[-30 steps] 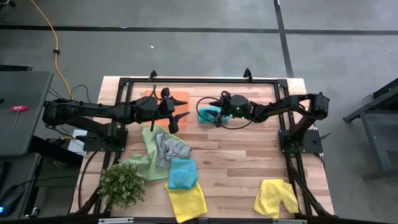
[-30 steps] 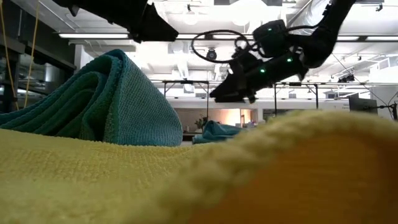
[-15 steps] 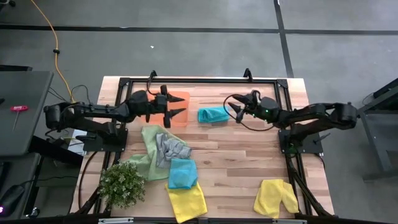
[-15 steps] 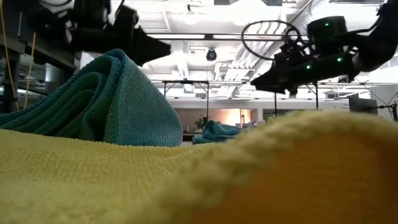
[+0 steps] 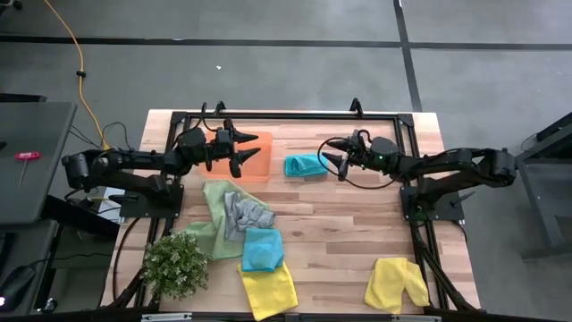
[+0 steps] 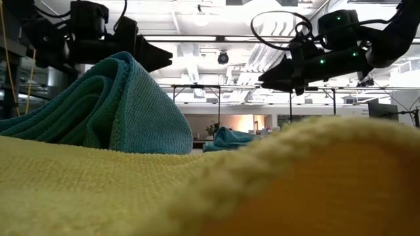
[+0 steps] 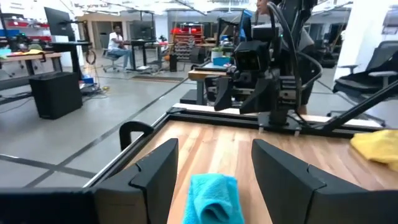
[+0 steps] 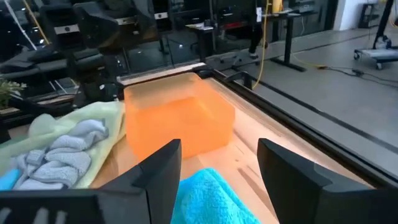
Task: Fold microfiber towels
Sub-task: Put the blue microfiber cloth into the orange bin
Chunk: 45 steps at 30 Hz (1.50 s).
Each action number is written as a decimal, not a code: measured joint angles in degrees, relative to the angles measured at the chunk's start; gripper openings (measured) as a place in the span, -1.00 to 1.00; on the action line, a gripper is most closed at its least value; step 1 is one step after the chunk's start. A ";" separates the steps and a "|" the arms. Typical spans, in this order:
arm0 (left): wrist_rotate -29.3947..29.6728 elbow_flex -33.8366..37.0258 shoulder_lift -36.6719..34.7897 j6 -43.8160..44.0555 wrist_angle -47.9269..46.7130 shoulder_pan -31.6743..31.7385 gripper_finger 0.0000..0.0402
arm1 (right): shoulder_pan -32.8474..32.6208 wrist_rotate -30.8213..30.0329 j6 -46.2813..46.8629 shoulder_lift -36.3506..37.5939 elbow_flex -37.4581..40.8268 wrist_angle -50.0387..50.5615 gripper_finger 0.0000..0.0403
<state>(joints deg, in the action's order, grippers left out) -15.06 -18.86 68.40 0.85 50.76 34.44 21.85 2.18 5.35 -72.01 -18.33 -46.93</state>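
A folded teal towel (image 5: pixel 306 165) lies on the far middle of the table, between my two grippers. My left gripper (image 5: pixel 243 153) hovers open over the orange tray (image 5: pixel 257 143), pointing level at the teal towel (image 7: pixel 214 199). My right gripper (image 5: pixel 332 162) stands open just right of the teal towel (image 8: pixel 205 196), pointing at it. Neither touches anything. A light green towel (image 5: pixel 213 224), a grey towel (image 5: pixel 243 213), a teal-blue towel (image 5: pixel 262 249) and a yellow towel (image 5: pixel 268 288) lie overlapped at the near left. Another yellow towel (image 5: pixel 396 283) lies at the near right.
A bushy green plant (image 5: pixel 176 266) stands at the near left corner. A black frame (image 5: pixel 295 114) runs along the table's far edge and sides. Bare wood shows in the middle and right of the table (image 5: pixel 357 224).
My right gripper has drawn back from over the folded teal towel toward the table's right edge; the towel stays where it was. My left gripper has swung toward the far left over the orange tray, come lower, and tipped from slanting down to level.
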 joint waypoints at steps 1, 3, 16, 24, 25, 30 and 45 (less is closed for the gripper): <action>0.05 -0.09 0.00 -0.06 0.00 -0.45 -0.03 | -0.37 0.00 -0.28 0.00 -0.25 -0.02 0.01; 0.12 -0.09 0.00 -1.15 -0.21 -1.39 -0.03 | -1.03 0.01 -0.98 0.00 -0.41 -0.06 0.01; 17.64 -13.60 2.50 -4.05 -30.92 -10.31 -0.03 | -2.43 0.00 -5.40 -0.02 -0.41 1.74 0.01; 19.61 -22.09 16.30 -8.53 -33.09 -15.16 -0.03 | -2.45 0.00 -5.33 -0.02 -0.41 2.11 0.01; 19.61 -23.24 18.22 -8.99 -33.01 -15.41 -0.03 | -2.45 -0.01 -5.33 -0.02 -0.41 2.33 0.01; 19.69 -29.48 26.85 -8.97 -32.87 -15.74 -0.03 | -2.45 -0.01 -5.21 -0.02 -0.41 3.78 0.01; 24.01 -36.95 37.04 -5.02 -31.77 -15.75 -0.03 | -2.45 -0.64 -4.18 -0.04 -0.40 4.28 0.01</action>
<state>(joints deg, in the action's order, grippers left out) 8.95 -55.81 105.44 -4.17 18.99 18.69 19.40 1.54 1.16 -72.05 -18.73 -42.65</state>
